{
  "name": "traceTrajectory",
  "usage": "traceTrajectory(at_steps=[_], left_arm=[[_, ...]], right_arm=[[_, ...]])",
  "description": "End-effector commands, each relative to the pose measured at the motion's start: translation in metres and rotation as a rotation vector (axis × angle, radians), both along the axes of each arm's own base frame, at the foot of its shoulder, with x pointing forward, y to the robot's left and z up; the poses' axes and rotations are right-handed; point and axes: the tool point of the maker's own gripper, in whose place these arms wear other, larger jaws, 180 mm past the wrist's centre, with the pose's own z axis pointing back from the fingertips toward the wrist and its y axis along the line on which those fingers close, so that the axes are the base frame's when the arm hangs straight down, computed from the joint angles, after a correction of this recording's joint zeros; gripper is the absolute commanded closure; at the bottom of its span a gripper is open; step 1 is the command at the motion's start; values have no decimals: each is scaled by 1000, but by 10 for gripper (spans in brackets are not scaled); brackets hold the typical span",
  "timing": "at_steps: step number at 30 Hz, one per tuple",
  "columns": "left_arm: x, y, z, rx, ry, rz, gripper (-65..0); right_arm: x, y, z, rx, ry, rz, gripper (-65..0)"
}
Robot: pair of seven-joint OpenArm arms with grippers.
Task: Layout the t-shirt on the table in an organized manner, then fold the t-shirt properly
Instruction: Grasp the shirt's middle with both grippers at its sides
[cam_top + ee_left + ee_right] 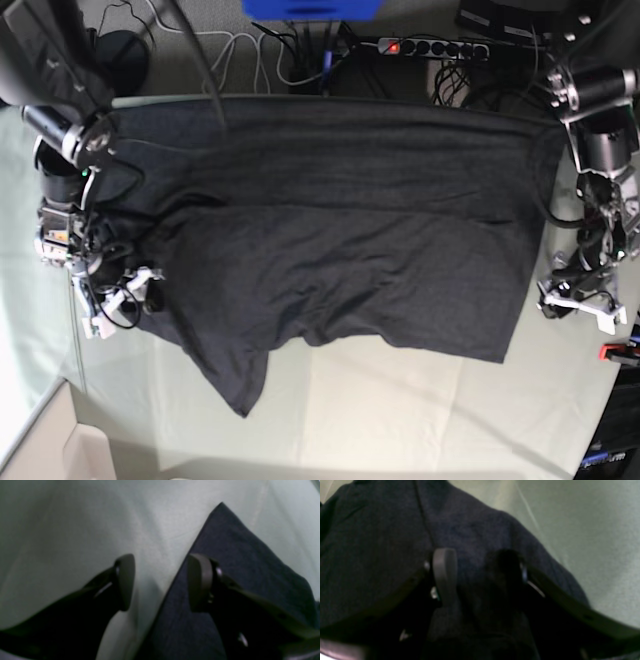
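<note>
Soft, limp t-shirt (330,240) on the worktop (400,410) — both jaws parted, empty — best pinched at hem corners.

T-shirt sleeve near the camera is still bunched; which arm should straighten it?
Probably right. The right gripper hangs open over the t-shirt beside that sleeve; the left gripper sits at the opposite edge.

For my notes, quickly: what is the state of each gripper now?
Left gripper: open, holding nothing, at the t-shirt edge.
Right gripper: open over the t-shirt, gripping nothing.
</note>
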Motion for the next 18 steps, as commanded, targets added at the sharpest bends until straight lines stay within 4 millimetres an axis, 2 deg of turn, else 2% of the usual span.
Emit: traceTrajectory(at_steps=[1, 4, 7, 12, 15, 18], left_arm=[[20, 9, 25, 33, -72, 6, -327], [31, 3, 25, 95, -69, -19, -327], [42, -9, 23, 156, -80, -51, -327], [50, -26, 16, 206, -100, -88, -327], [48, -33, 2, 203, -93, -91, -328], [38, -35, -15, 184, -69, -83, -328]], right_arm=[[17, -9, 17, -5, -59, -32, -312], [19, -25, 20, -36, -82, -83, -311], [21, -28, 24, -41, -98, -92, -311], [25, -35, 31, -23, -142, -131, -311], [26, -45, 38, 8, -185, -192, -311], [25, -45, 37, 12, -183, -197, -311]])
